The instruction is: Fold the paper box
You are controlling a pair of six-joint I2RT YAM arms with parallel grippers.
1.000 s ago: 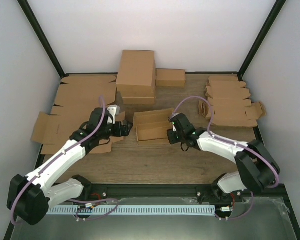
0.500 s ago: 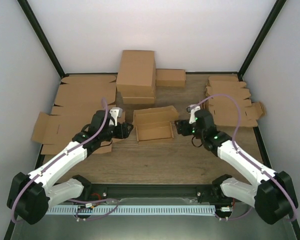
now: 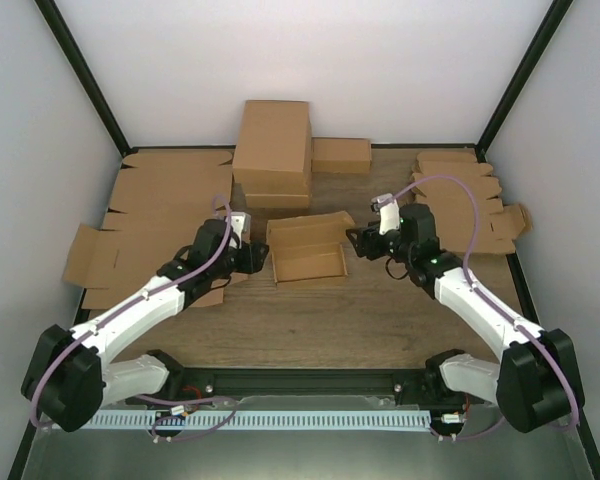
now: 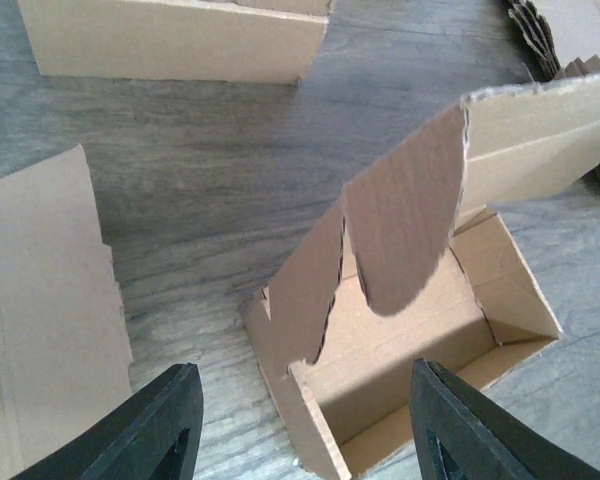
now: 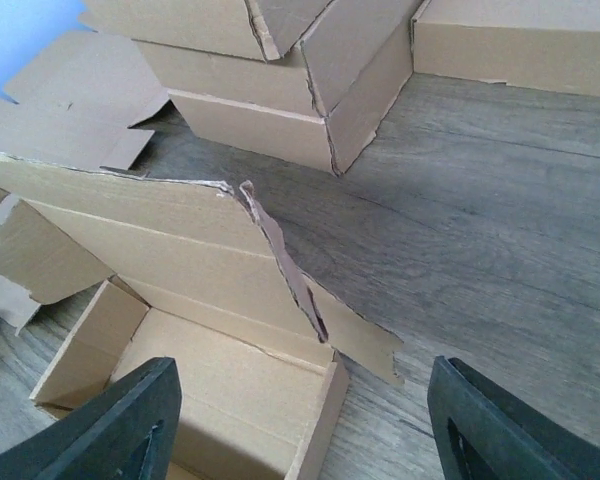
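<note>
The paper box [image 3: 307, 250] sits at the table's centre, brown cardboard, tray formed and open on top, its lid panel standing up along the far side. In the left wrist view the box [image 4: 410, 330] shows its left end wall and a rounded side flap raised. In the right wrist view the box [image 5: 210, 380] shows its right end, with a loose tab sticking out on the table. My left gripper [image 3: 258, 257] is open just left of the box, holding nothing. My right gripper [image 3: 356, 243] is open just right of the box, holding nothing.
A larger brown carton [image 3: 272, 150] stands behind the box, with a smaller closed box [image 3: 341, 155] beside it. Flat cardboard sheets [image 3: 160, 200] lie at the left. A stack of flat blanks [image 3: 460, 200] lies at the right rear.
My right arm swung outward and its gripper drew back from the box's right end. My left gripper moved a little right toward the box's left end. The box stayed in place.
</note>
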